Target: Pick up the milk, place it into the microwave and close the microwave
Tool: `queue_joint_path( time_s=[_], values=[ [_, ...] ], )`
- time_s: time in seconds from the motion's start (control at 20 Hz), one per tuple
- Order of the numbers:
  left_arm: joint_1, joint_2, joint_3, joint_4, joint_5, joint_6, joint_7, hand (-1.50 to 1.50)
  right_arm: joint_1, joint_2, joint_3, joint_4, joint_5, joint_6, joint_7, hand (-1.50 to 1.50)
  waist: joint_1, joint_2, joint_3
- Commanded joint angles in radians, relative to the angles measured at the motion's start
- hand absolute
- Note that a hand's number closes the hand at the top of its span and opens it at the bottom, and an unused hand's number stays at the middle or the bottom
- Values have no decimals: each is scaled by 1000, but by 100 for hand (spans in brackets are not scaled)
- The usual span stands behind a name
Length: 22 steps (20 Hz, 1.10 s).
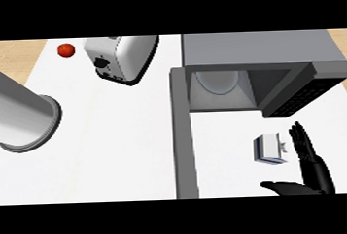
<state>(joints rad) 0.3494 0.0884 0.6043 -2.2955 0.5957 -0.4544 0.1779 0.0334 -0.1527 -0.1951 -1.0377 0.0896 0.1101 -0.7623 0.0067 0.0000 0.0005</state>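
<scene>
1. One small milk carton (269, 148), boxy and pale with bluish sides, is standing on the white counter (120, 164) at lower right, just below the microwave's opening and not inside it.
2. The right hand (311, 167) is showing just beside the carton's right side, fingers straight and released, thumb spreading leftward, grasping nothing.
3. The microwave (260, 48), a grey box at upper right, is standing open. Its door (184, 138) is running down the frame as a long grey bar left of the carton. A round pale plate (218, 81) is lying inside, and a dark panel (305, 92) is sitting at the opening's right.
4. A glossy white toaster (120, 57) and a round red fruit (66, 50) are sitting at upper left, well apart from the carton.
5. A smooth grey cylindrical object is standing at the left edge; its round base is dark-rimmed.
6. The carton's markings are showing too small to read.
</scene>
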Motion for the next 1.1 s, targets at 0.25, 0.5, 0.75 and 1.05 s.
queue_joint_path(
  time_s=[0.25, 0.5, 0.75, 1.05],
  values=[
    [17, 5, 50, -23, 52, -43, 49, -150, -194, -54, -64, 388, 25, -41, -198, -150, 4, 0, 0],
    [-34, -79, -37, -78, -52, 9, 73, -150, -265, -27, -43, 494, 62, -103, -248, -150, 2, 1, 1],
    [-12, -16, 75, 72, 18, -100, -14, -150, -357, -71, -78, 657, 43, -29, -345, 150, 12, 3, 1],
    [-28, 25, 84, 14, 73, -43, 63, -150, -338, -26, -46, 610, 89, -130, -462, 150, 8, 2, 1]
  ],
)
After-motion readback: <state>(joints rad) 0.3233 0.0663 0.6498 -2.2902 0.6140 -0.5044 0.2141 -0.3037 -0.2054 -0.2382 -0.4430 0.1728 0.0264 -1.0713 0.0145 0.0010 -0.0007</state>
